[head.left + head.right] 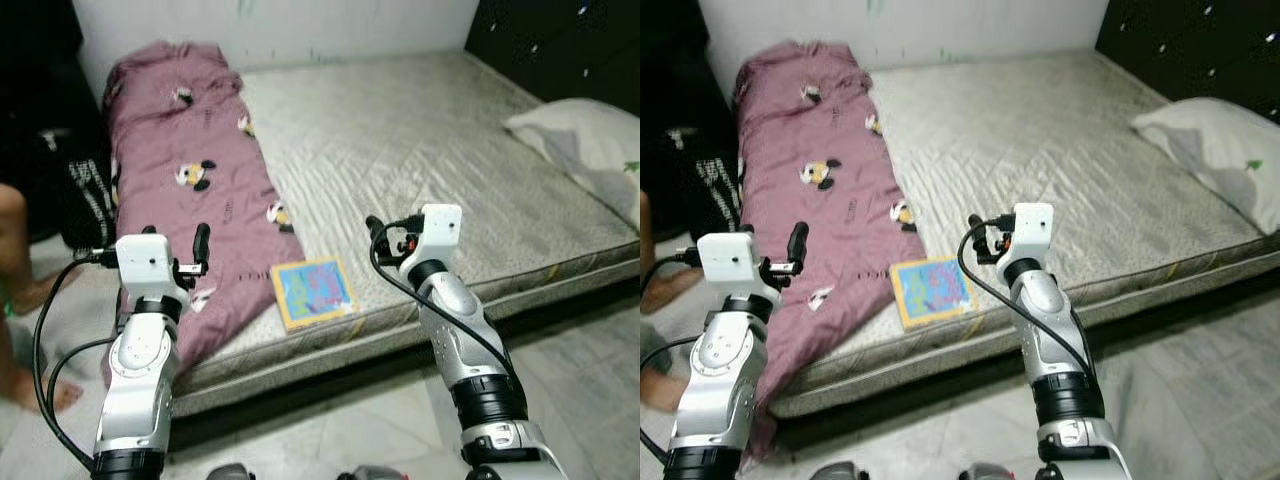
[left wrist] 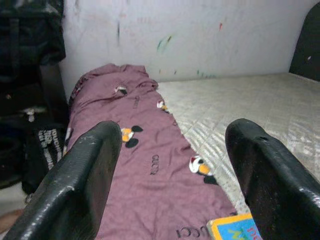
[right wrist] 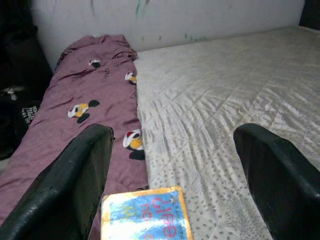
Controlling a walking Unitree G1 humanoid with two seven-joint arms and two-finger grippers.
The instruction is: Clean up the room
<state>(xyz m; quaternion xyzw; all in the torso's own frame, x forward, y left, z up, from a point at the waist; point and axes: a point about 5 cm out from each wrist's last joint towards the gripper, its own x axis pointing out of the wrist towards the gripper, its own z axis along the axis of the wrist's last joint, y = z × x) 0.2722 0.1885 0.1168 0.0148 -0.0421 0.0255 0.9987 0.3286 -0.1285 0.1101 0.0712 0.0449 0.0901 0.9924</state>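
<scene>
A mauve blanket [image 1: 190, 180] printed with cartoon mice lies bunched along the left side of a bare grey mattress [image 1: 430, 140]. A colourful picture book [image 1: 314, 291] lies flat near the mattress's front edge, just right of the blanket's lower end. My left gripper [image 2: 172, 165] is raised over the blanket's lower part, open and holding nothing. My right gripper [image 3: 172, 165] hovers open above the mattress, right of the book [image 3: 145, 220], also holding nothing.
A grey-white pillow [image 1: 590, 140] rests at the mattress's right edge below a dark headboard [image 1: 560, 40]. A black patterned bag [image 1: 90, 200] and a person's bare leg [image 1: 18, 270] are on the floor at the left. Pale floor runs along the bed's front.
</scene>
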